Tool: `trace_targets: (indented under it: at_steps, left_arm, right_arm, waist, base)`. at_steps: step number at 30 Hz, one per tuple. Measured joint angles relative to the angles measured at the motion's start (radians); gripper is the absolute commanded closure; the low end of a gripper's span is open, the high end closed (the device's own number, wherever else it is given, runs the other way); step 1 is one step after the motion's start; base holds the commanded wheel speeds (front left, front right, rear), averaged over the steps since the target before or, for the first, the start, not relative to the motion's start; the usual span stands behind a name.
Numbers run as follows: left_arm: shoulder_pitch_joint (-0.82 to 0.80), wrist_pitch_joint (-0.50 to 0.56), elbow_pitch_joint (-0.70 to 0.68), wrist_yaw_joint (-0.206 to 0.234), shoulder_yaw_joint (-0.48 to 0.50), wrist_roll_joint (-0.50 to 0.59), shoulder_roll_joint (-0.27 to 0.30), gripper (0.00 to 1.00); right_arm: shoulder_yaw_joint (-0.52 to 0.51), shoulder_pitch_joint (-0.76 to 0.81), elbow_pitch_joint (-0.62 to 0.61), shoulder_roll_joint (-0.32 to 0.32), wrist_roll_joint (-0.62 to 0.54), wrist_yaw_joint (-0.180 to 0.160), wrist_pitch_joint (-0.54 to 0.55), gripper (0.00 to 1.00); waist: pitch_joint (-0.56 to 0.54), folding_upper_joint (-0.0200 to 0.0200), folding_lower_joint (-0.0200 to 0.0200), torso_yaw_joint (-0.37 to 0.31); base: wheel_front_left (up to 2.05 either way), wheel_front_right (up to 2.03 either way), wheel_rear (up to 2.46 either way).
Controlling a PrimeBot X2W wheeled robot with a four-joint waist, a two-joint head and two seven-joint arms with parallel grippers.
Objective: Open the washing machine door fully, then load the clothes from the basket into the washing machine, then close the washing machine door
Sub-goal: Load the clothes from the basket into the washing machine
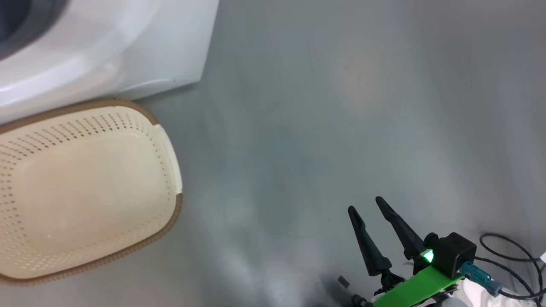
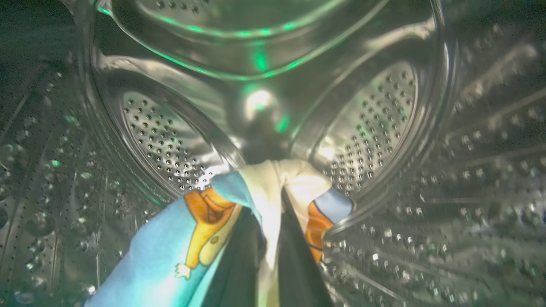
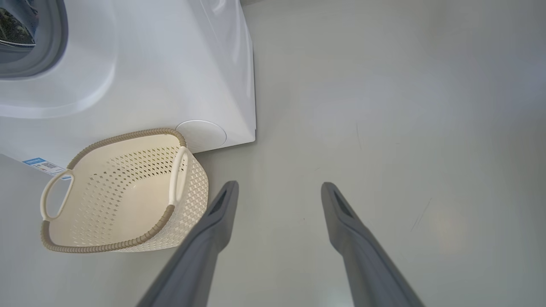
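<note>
Inside the washing machine's (image 1: 149,42) perforated steel drum (image 2: 375,128), the left end effector (image 2: 275,204) is clamped on the light blue cartoon-print clothes (image 2: 162,247). The cream basket (image 1: 179,204) sits just in front of the machine. The right end effector (image 1: 365,204) hangs spread wide over the grey floor (image 1: 341,128), away from the machine.

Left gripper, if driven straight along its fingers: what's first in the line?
The left gripper, shut on the clothes, points into the washing machine drum. Beyond the held fabric, the first thing in line looks to be the back wall of the drum; how far off it is remains unclear.
</note>
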Motion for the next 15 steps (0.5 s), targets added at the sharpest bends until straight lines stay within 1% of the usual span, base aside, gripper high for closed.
trace_targets:
  at_steps: [2,6,10,12,15]
  left_arm:
    - [-0.021,0.0,-0.04,0.002,0.01,-0.003,0.006,1.0]
    - [-0.042,0.0,-0.173,0.031,0.034,-0.012,0.007,1.0]
    - [-0.04,-0.001,-0.269,0.044,0.048,-0.012,0.007,1.0]
    - [-0.028,-0.001,-0.258,0.045,0.047,-0.01,0.008,1.0]
    - [0.004,-0.001,-0.179,0.045,0.038,0.001,0.008,1.0]
  right_arm:
    - [0.001,0.006,-0.007,0.003,0.0,0.0,0.0,0.0]
    - [0.001,0.009,-0.016,0.008,0.0,0.0,0.0,0.0]
    - [0.003,0.008,-0.021,0.015,0.002,0.0,0.0,0.0]
    - [0.004,0.008,-0.022,0.02,0.003,0.0,0.0,0.0]
    - [0.007,0.007,-0.021,0.024,0.007,0.0,0.0,0.0]
  waist:
    - [0.019,0.0,0.0,-0.008]
    - [0.059,0.0,0.0,-0.019]
    - [0.098,0.0,0.0,-0.024]
    - [0.114,0.0,0.0,-0.026]
    - [0.126,0.0,0.0,-0.028]
  base:
    - [0.0,0.0,0.0]
    - [0.0,0.0,0.0]
    - [0.0,0.0,0.0]
    - [0.0,0.0,0.0]
    - [0.0,0.0,0.0]
